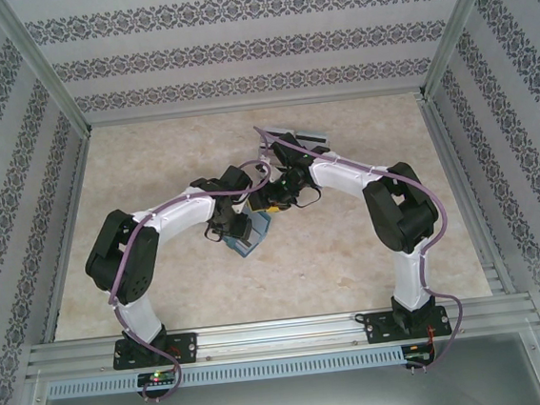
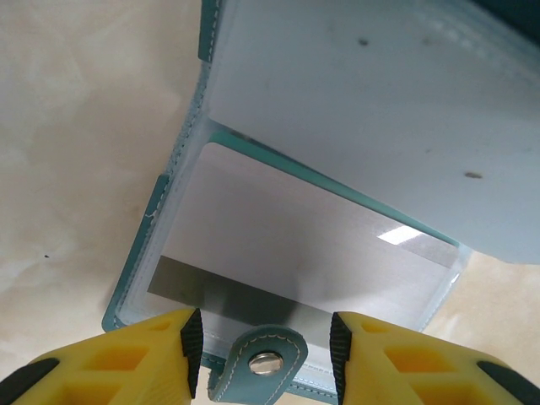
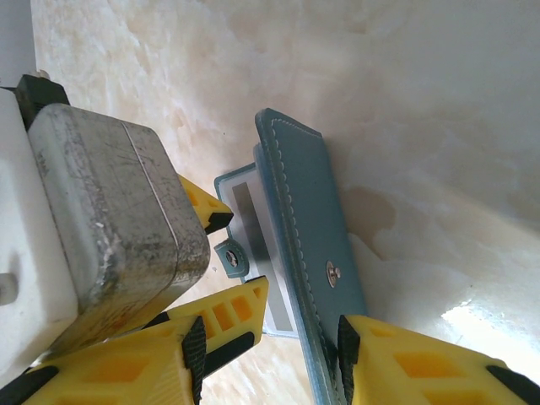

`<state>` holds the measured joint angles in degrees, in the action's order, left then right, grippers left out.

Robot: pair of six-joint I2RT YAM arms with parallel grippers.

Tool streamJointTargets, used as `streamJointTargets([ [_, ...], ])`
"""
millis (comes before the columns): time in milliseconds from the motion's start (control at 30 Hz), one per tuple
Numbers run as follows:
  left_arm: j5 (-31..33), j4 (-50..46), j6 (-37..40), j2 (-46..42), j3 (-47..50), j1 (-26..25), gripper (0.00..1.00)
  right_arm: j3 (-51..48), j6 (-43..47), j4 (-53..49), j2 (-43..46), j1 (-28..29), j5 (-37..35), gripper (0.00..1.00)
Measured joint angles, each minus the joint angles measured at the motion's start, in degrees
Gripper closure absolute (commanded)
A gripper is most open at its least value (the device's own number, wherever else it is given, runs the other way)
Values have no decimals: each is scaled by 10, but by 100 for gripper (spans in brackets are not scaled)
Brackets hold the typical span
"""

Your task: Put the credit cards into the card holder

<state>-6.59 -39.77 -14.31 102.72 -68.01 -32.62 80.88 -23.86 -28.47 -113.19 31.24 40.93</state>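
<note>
Left gripper (image 2: 266, 342): fingers apart, straddling the snap tab (image 2: 266, 364) without touching it. Right gripper (image 3: 270, 354): fingers apart, the cover of the card holder (image 3: 304, 219) lying against one pad; I cannot tell whether it is pinched. The holder stands open between both wrists, near the middle of the table (image 3: 439, 110), with a white-grey credit card (image 2: 287, 236) with a dark stripe in a clear sleeve. I judge the holder light, soft and floppy, its sleeves slick. I would take it by the stitched cover edge, not the tab. No writing is legible.
</note>
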Motion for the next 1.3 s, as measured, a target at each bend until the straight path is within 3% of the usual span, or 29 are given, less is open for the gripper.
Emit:
streamJointTargets([
  [400, -2, 0, 1, 0, 3, 0, 71, 0, 0, 0, 0, 0, 0, 52],
  [833, -1, 2, 6, -5, 8, 0, 98, 0, 2, -1, 0, 0, 1, 52],
  [1033, 9, 47, 6, -82, 79, -3, 100, 0, 0, 6, 0, 0, 9, 52],
  [1300, -8, 203, 9, -220, 238, -3, 100, -4, -16, 37, 0, 0, 31, 52],
])
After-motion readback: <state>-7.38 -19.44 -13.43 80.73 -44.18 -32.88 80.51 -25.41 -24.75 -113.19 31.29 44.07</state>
